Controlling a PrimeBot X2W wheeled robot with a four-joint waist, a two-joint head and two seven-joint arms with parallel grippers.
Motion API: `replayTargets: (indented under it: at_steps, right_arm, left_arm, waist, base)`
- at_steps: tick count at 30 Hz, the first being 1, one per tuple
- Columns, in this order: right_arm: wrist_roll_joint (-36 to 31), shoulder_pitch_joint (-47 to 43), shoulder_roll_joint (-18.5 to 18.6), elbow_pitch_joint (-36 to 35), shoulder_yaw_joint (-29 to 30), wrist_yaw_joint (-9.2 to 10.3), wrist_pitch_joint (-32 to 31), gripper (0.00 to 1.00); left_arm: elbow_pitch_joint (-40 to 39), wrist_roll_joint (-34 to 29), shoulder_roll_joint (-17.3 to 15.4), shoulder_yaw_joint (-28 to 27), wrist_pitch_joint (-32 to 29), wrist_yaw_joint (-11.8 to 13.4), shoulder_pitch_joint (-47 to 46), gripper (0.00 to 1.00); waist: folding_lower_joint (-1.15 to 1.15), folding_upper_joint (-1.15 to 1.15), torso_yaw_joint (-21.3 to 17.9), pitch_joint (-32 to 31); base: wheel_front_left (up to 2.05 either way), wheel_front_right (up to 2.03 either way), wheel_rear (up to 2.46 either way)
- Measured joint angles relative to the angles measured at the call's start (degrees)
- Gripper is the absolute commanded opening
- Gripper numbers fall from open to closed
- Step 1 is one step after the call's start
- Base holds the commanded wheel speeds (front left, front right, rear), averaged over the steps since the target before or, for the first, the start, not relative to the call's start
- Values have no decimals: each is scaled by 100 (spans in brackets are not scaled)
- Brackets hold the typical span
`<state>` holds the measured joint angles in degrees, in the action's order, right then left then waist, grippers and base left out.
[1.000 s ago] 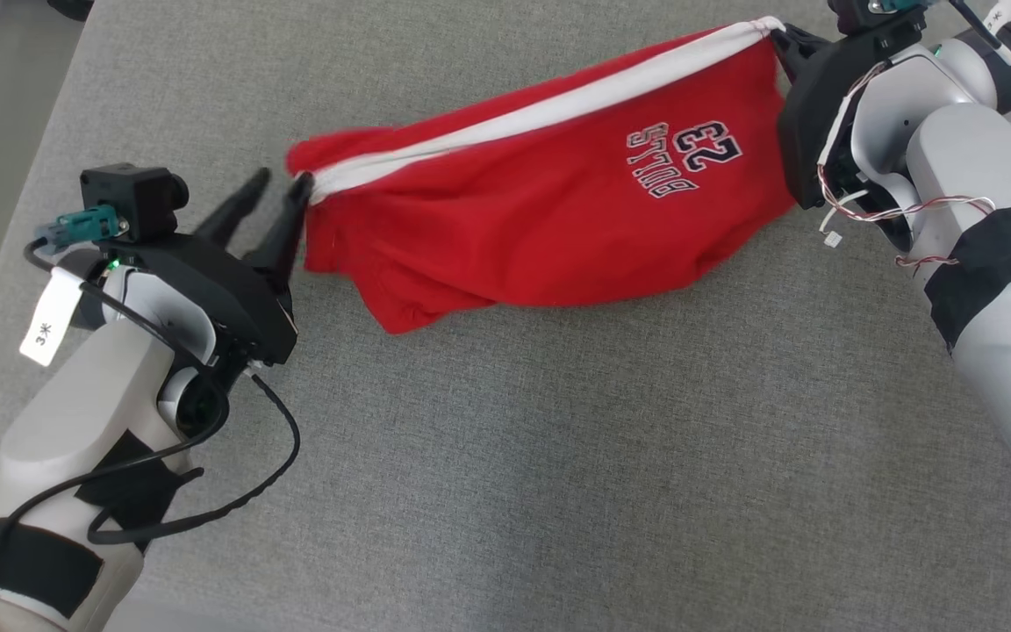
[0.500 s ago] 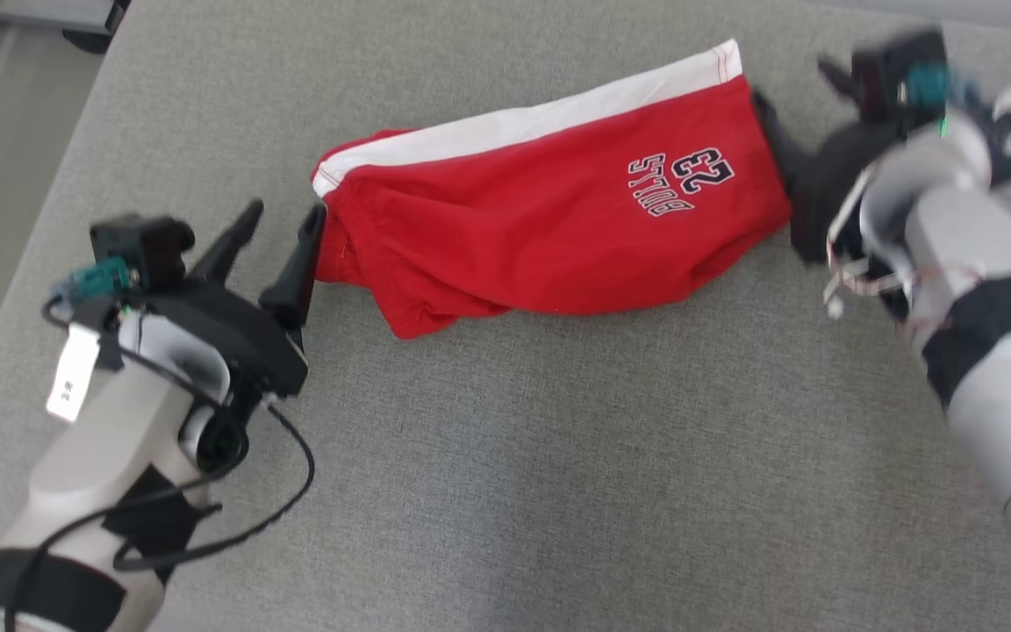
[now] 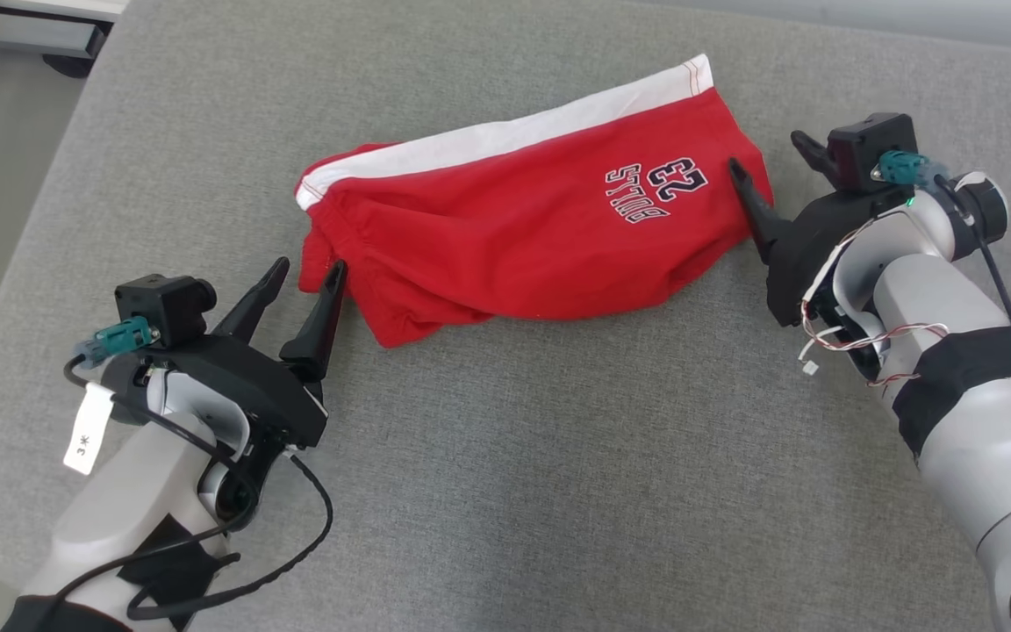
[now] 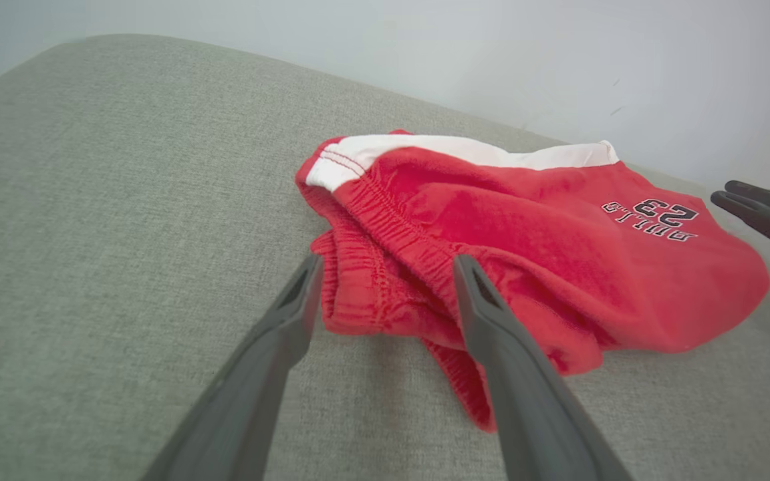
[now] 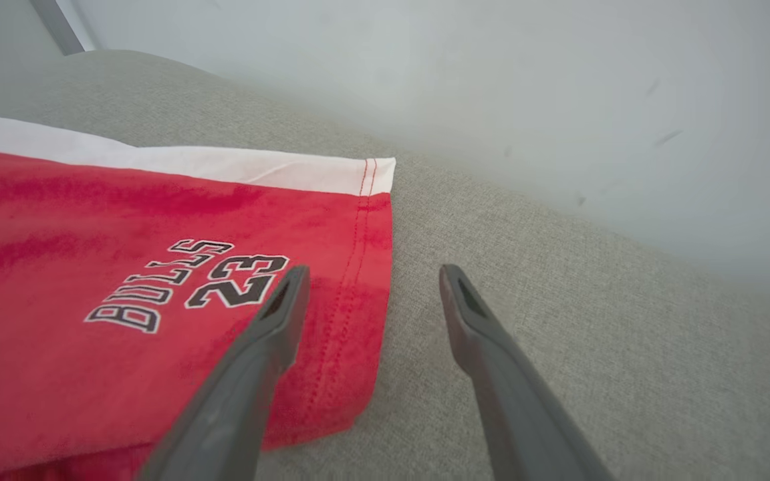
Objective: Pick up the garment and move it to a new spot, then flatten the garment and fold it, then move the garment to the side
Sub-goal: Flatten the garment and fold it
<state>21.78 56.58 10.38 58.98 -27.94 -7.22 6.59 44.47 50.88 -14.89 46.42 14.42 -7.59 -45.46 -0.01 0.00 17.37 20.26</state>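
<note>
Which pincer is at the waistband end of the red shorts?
The left pincer; the right pincer stands at the shorts' hem, by the BULLS 23 print.

A grey fabric surface point(image 3: 505, 491) meets a pale wall point(image 5: 492, 80).

The red garment point(image 3: 514, 246) carries a print point(image 3: 655, 186) in black letters edged with white: "BULLS" over "23". It reads upright at the left centre of the right wrist view, and turned nearly upside down at the upper right of the head view. At the lower left of the head view, a white tag point(image 3: 89, 430) hanging by the left arm point(image 3: 119, 500) reads "3米".
</note>
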Motion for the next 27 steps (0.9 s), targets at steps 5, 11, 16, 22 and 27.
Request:
replayTargets:
  at_steps: [5,11,16,22,27]
  right_arm:
    - [0,1,-104,114,-51,19,-21,100]
    - [0,3,-174,293,-83,67,-155,100]
    - [65,11,-236,401,-76,67,-214,100]
    - [183,44,-347,488,-58,66,-316,100]
    - [227,68,-392,528,-56,58,-364,0]
  left_arm:
    - [62,81,35,14,0,1,-2,100]
    - [125,274,115,43,0,1,-3,100]
    - [164,455,222,162,-27,1,-2,100]
    - [307,932,333,249,-372,1,-1,100]
    - [312,1116,324,321,-586,1,-13,47]
  waist:
    - [0,0,-34,62]
    - [0,0,-62,128]
    - [1,0,-78,158]
    - [1,0,-108,185]
    - [1,0,-135,206]
  base:
    - [0,0,0]
    - [0,0,0]
    - [0,0,0]
    - [0,0,0]
    - [0,0,0]
